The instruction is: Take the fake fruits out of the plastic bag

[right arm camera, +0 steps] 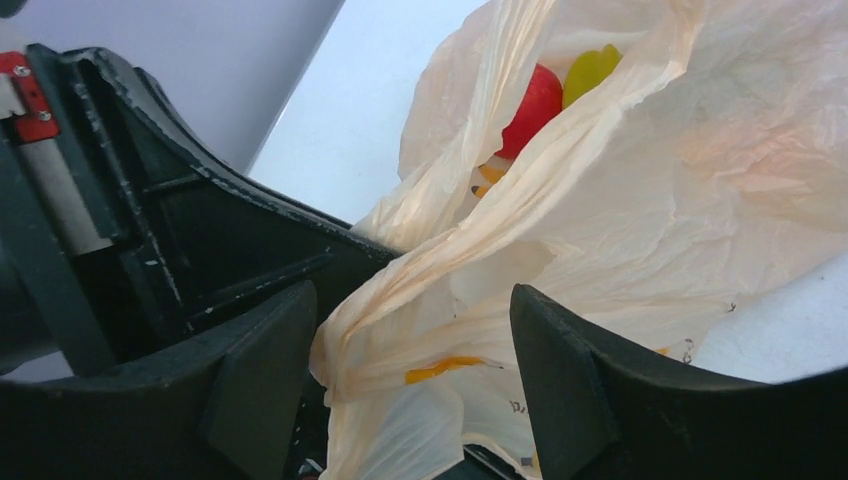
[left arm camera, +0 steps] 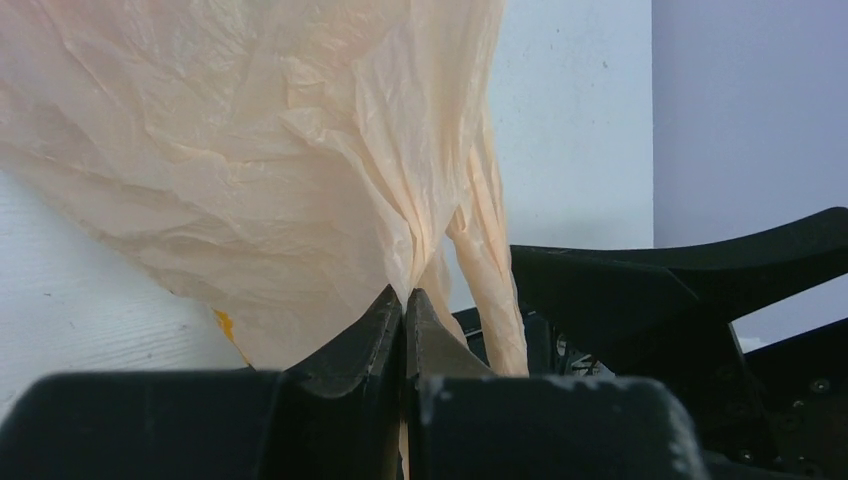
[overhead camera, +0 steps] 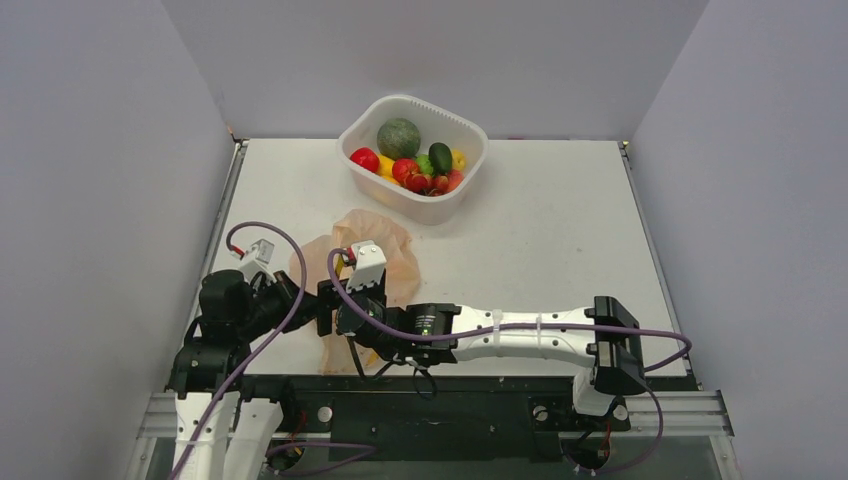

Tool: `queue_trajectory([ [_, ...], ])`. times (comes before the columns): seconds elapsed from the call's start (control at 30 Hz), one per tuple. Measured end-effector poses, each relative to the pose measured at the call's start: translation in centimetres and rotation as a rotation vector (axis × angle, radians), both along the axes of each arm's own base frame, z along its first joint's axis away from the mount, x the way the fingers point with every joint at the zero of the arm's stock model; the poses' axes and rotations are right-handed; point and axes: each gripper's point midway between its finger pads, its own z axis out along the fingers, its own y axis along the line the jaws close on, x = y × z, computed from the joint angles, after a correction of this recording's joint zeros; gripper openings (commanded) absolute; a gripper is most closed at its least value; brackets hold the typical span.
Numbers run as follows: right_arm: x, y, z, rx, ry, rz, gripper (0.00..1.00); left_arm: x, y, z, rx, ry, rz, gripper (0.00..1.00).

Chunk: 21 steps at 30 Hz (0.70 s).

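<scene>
Pinched tight, my left gripper (left arm camera: 405, 305) has its two black fingers closed on a gathered fold of the thin, crinkly peach-orange plastic bag (left arm camera: 250, 150) - the film fans out from the tips and fills most of that wrist's view, and one twisted loop handle (left arm camera: 495, 300) runs just beside the fingers. My right gripper (right arm camera: 415, 375) stands with its fingers wide apart, one on either side of a rumpled ridge of the same bag; I cannot tell whether either pad touches the film. Past that ridge the bag's mouth gapes, and inside it I see a glossy red plastic fruit (right arm camera: 533, 105) touching a yellow-green plastic fruit (right arm camera: 592, 70). From above, the bag sits at the near left of the white table (overhead camera: 560, 230), with both wrists crowded over it. Just beyond the bag, at the far edge, the white rounded-square plastic tub (overhead camera: 470, 125) holds a round dark-green melon (overhead camera: 398, 137) and a heap of small glossy fruits (overhead camera: 420, 180) - red, yellow and green.
</scene>
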Motion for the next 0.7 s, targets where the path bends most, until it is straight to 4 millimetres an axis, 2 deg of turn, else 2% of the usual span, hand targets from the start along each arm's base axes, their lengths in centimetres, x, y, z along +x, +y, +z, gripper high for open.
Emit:
queue_trajectory([
  [0.17,1.0,-0.4,-1.2,-0.008,0.014,-0.015,0.18,0.3,0.2,0.1,0.010,-0.003,0.010,0.00],
  [0.23,1.2,-1.4,-2.1,-0.024,0.019,-0.021,0.05,0.4,0.4,0.4,0.022,-0.013,0.023,0.00],
  [0.27,1.4,-2.3,-2.8,-0.037,0.023,-0.026,0.01,0.6,0.7,0.7,0.032,-0.022,0.038,0.00],
  [0.43,4.3,-8.1,-4.3,-0.106,0.006,-0.112,0.00,0.9,2.8,1.3,0.104,-0.047,0.154,0.00],
  [0.57,7.8,-14.8,-4.1,-0.201,-0.068,-0.241,0.00,0.6,4.7,2.4,0.155,-0.106,0.257,0.00],
  [0.7,11.8,-22.0,-3.1,-0.352,-0.164,-0.415,0.00,0.3,5.0,2.9,0.147,-0.133,0.284,0.00],
])
